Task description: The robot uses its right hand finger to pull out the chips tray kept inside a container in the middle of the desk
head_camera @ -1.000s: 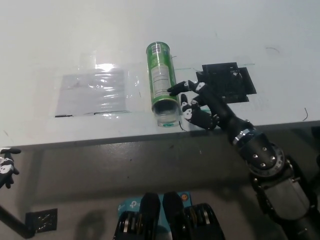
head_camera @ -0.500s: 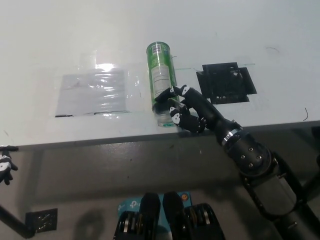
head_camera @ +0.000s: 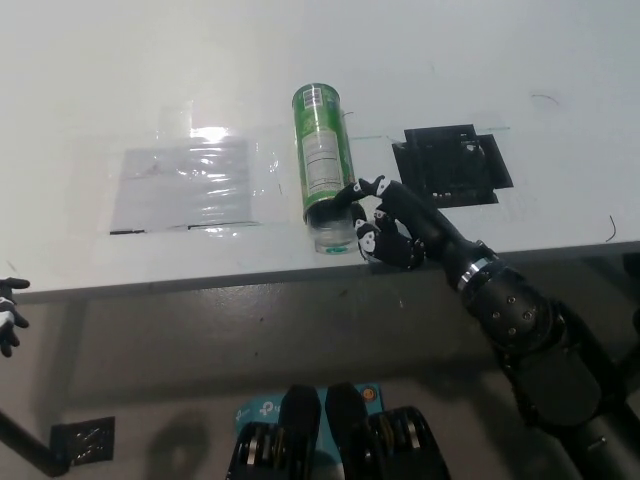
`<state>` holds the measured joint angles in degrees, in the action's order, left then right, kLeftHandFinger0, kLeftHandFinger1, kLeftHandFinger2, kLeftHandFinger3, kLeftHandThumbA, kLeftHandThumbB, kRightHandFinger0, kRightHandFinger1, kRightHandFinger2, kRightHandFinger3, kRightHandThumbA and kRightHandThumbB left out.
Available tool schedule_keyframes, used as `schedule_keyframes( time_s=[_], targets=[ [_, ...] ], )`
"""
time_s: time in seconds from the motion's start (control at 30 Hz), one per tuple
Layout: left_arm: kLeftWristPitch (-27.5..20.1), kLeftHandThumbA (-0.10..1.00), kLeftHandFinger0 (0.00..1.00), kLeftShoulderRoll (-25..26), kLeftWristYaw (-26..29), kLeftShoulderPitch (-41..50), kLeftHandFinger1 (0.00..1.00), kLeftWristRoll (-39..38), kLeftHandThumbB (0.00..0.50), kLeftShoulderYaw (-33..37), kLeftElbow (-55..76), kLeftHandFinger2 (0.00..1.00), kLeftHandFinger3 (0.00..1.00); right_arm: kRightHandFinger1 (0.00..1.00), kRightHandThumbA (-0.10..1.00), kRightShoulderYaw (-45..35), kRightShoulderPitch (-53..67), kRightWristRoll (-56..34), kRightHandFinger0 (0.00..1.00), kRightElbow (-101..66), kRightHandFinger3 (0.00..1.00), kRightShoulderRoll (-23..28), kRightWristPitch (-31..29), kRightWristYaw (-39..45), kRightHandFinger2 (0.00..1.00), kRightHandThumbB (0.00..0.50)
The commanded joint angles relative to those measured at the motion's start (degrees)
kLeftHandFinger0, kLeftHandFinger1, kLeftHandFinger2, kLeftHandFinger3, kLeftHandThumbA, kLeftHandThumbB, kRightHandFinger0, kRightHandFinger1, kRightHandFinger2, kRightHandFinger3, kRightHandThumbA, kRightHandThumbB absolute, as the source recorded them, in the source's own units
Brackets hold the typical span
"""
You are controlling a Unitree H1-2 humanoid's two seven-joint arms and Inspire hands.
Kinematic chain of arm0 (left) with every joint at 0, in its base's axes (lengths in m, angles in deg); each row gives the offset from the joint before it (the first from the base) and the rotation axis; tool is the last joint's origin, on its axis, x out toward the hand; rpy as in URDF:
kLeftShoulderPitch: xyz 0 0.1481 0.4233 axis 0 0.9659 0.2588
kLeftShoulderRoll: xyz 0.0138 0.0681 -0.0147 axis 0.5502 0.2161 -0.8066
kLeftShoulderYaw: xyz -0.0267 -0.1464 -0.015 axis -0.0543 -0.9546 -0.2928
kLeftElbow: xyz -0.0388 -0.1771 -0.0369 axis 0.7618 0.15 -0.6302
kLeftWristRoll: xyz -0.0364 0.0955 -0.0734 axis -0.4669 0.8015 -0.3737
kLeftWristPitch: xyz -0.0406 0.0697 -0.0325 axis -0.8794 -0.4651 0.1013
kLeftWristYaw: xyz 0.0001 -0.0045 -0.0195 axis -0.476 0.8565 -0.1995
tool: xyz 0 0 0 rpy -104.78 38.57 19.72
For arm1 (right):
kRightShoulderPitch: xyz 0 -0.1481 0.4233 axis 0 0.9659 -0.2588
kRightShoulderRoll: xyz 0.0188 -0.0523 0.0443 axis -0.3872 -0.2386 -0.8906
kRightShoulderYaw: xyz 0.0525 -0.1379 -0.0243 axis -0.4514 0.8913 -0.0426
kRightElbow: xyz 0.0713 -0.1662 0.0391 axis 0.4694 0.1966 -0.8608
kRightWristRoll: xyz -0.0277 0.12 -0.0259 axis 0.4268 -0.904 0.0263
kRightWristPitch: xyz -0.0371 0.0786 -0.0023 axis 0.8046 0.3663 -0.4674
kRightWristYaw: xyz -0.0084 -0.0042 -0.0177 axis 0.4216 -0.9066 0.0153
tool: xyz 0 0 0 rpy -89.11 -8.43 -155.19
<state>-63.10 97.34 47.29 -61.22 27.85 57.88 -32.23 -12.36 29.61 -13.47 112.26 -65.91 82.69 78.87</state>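
Nearest the robot, the black-and-white left hand point(head_camera: 8, 318) hangs low off the counter's front-left corner, mostly cut off by the frame, so I can't tell whether it's open or closed.

The black right hand point(head_camera: 388, 225) is right at the counter's front edge, near the middle. One of its fingers point(head_camera: 347, 196) is stretched out toward the mouth of the container point(head_camera: 323, 165), the rest are curled in, and it's not holding anything. The green container lies on its side with the open end pointing at the front edge and the lid end pointing away. The chips tray point(head_camera: 334, 232) looks like it's sitting in that open end, partly poking out.

My read: this is the hooking step, and the tray isn't all the way out yet. Next, the fingertip needs to catch the tray's lip and drag it toward the front edge without rolling the container sideways.

Farther back, a black mat point(head_camera: 452, 165) lies to the container's right and a shiny clear plastic sheet point(head_camera: 185, 182) to its left. The counter point(head_camera: 150, 70) is plain white and bare toward the far edge. Below the front edge there's grey floor.
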Motion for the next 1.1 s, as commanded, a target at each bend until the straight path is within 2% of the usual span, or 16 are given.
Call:
schedule_keyframes(
  time_s=[0.0, 0.17, 0.43, 0.47, 0.57, 0.6, 0.67, 0.7, 0.77, 0.8, 0.83, 0.87, 0.9, 1.0, 1.03, 1.07],
  targets=[
    [0.5, 0.33, 0.23, 2.5, -0.5, -1.1, 0.25, -0.7, 0.0, -1.1, 2.4, 0.31, 0.51, 0.0, -0.1, -0.2, -1.8, 3.3, 0.0, 0.2, 0.65, 1.1, -2.9, -1.7, 0.64, 0.266],
    [0.6, 0.32, 0.26, 3.3, -0.8, -1.6, 0.26, -0.7, 0.0, -1.2, 2.3, 0.32, 0.53, 0.02, -0.1, 0.3, -1.4, 4.2, 0.0, 1.4, 0.67, 0.4, -3.1, -1.5, 0.67, 0.26],
    [0.0, 0.33, 0.25, 4.2, -0.7, -2.4, 0.25, -0.4, 0.0, -0.8, 2.2, 0.31, 0.53, 0.0, -0.1, 2.8, -0.1, 7.7, 0.0, 3.0, 0.68, -1.4, -3.6, -2.6, 0.54, 0.259],
    [0.2, 0.33, 0.24, 4.4, -0.8, -2.7, 0.25, -0.5, 0.0, -0.9, 2.3, 0.3, 0.52, 0.02, -0.1, 3.1, -0.2, 8.0, 0.0, 3.2, 0.7, -1.6, -2.6, -2.1, 0.62, 0.242],
    [0.5, 0.33, 0.23, 4.1, -0.9, -3.0, 0.24, -1.4, 0.0, -1.4, 2.4, 0.3, 0.52, 0.06, -0.1, 4.1, 0.0, 9.0, 0.0, 3.9, 0.75, -2.0, -3.5, -2.2, 0.66, 0.222],
    [-0.2, 0.33, 0.23, 4.3, -1.1, -3.0, 0.24, -1.3, 0.0, -1.3, 2.0, 0.3, 0.51, 0.02, -0.1, 4.7, 0.0, 9.8, 0.0, 3.7, 0.78, -2.2, -3.7, -2.3, 0.76, 0.214],
    [0.0, 0.34, 0.23, 4.4, -1.1, -3.5, 0.24, -0.9, 0.0, -1.0, 1.9, 0.3, 0.51, 0.01, -0.1, 5.5, -0.3, 10.7, 0.0, 4.0, 0.8, -2.3, -4.9, -2.7, 0.8, 0.209],
    [0.2, 0.34, 0.23, 4.3, -1.1, -3.6, 0.24, -1.1, 0.0, -1.2, 1.8, 0.3, 0.51, 0.0, -0.1, 5.8, -0.4, 10.7, 0.0, 4.3, 0.8, -2.3, -5.6, -2.7, 0.8, 0.209],
    [-0.2, 0.34, 0.23, 4.4, -1.2, -3.9, 0.24, -1.0, 0.0, -1.1, 1.7, 0.3, 0.5, 0.06, -0.1, 6.5, -0.6, 11.6, 0.0, 4.7, 0.83, -2.2, -6.4, -3.0, 0.8, 0.199],
    [-0.1, 0.35, 0.23, 4.6, -1.3, -4.4, 0.25, -0.6, 0.0, -0.8, 1.7, 0.3, 0.5, 0.13, -0.1, 6.8, -0.6, 12.3, 0.05, 4.6, 0.83, -2.1, -5.8, -3.0, 0.8, 0.198],
    [0.0, 0.35, 0.24, 4.8, -1.2, -4.4, 0.25, -0.1, 0.0, -0.7, 1.7, 0.3, 0.51, 0.14, -0.1, 7.1, -0.5, 12.7, 0.06, 4.5, 0.83, -2.0, -5.6, -2.9, 0.81, 0.197],
    [0.2, 0.35, 0.24, 4.9, -1.3, -4.5, 0.25, -0.3, 0.0, -0.7, 1.7, 0.3, 0.51, 0.1, -0.1, 7.1, -0.3, 12.6, 0.01, 4.8, 0.82, -2.1, -5.9, -3.2, 0.81, 0.199],
    [0.2, 0.35, 0.24, 4.9, -1.3, -4.6, 0.25, -0.5, 0.0, -0.8, 1.8, 0.3, 0.5, 0.09, -0.1, 7.1, -0.2, 12.7, 0.02, 4.8, 0.81, -2.0, -6.0, -3.2, 0.77, 0.206],
    [1.2, 0.35, 0.23, 4.7, -1.3, -5.0, 0.25, -1.2, 0.0, -1.1, 2.1, 0.3, 0.5, 0.12, -0.1, 7.4, 1.0, 13.5, 0.06, 3.5, 0.82, -1.0, -4.5, -2.8, 0.77, 0.212],
    [1.1, 0.35, 0.23, 4.7, -1.3, -5.1, 0.24, -1.4, 0.0, -1.2, 1.9, 0.29, 0.5, 0.06, -0.1, 7.4, 1.4, 13.5, 0.0, 3.4, 0.82, -0.8, -4.9, -3.1, 0.76, 0.214],
    [1.3, 0.35, 0.23, 4.6, -1.2, -5.1, 0.24, -1.4, 0.0, -1.2, 2.0, 0.29, 0.5, 0.04, -0.1, 7.2, 1.9, 13.3, 0.0, 3.3, 0.81, -0.7, -4.9, -3.2, 0.76, 0.216]
  ],
)
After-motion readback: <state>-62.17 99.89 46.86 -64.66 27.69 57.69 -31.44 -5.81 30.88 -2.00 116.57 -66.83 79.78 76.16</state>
